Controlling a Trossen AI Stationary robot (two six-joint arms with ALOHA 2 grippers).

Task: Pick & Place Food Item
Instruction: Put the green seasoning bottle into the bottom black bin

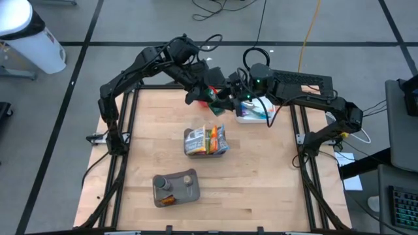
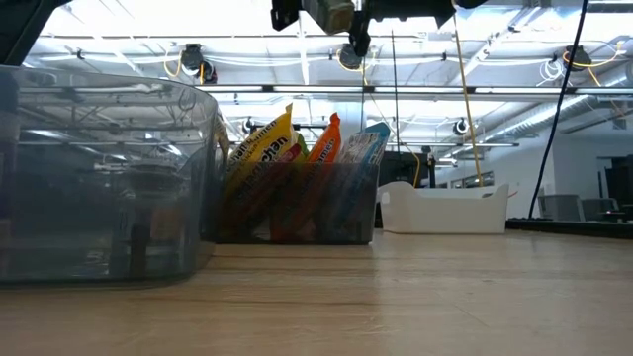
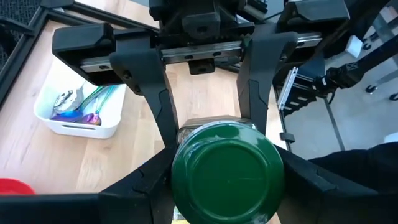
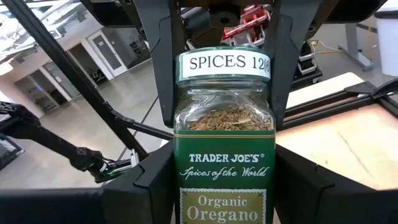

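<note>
Oregano jar (image 4: 224, 143) sits up in the air between my right gripper (image 4: 224, 186) fingers, held tight; my left gripper (image 3: 227, 93) fingers are closed on its green lid (image 3: 227, 171).

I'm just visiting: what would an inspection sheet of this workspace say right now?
Surface: wooden table.
Job's things: spice jar held in the air above the table's far side; white tub of shiny utensils nearby.
Clutter: clear bin of snack packets mid-table; grey container near the front.
Grippers: right pincer shut on the jar's body; left pincer at its lid.
Cables: yellow cable and black cables on the floor.
Surroundings: white cylinder beside the table.
</note>
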